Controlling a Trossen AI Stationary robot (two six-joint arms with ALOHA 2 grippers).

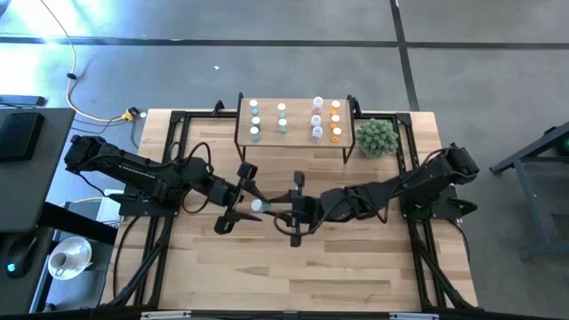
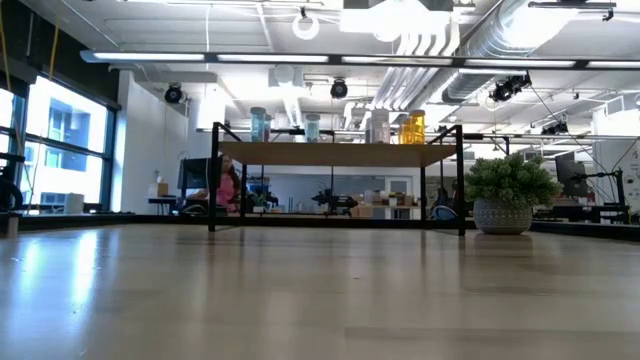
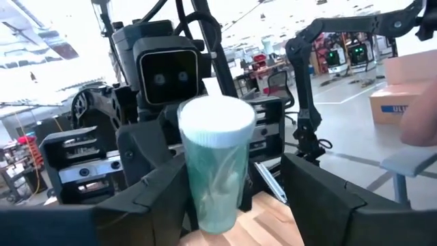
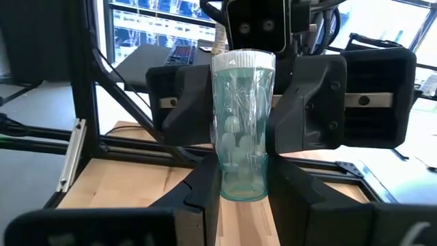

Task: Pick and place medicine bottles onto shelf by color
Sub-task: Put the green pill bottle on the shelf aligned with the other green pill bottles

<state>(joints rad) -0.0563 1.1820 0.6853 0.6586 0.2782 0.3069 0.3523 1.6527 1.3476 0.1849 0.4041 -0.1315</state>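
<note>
The green bottle [image 4: 240, 130] hangs mid-table between both grippers, a handover I judge, so it can reach the shelf [image 1: 293, 124] at the far edge. My right gripper [image 1: 283, 206] is clamped on its base; my left gripper [image 1: 247, 197] stands wide around it (not gripping yet). Eleven bottles [image 1: 316, 120] already stand sorted.

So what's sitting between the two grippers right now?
A green-tinted medicine bottle, upright, shut in the right gripper fingers; the left gripper fingers flank it, open. Both wrist views show it.
</note>
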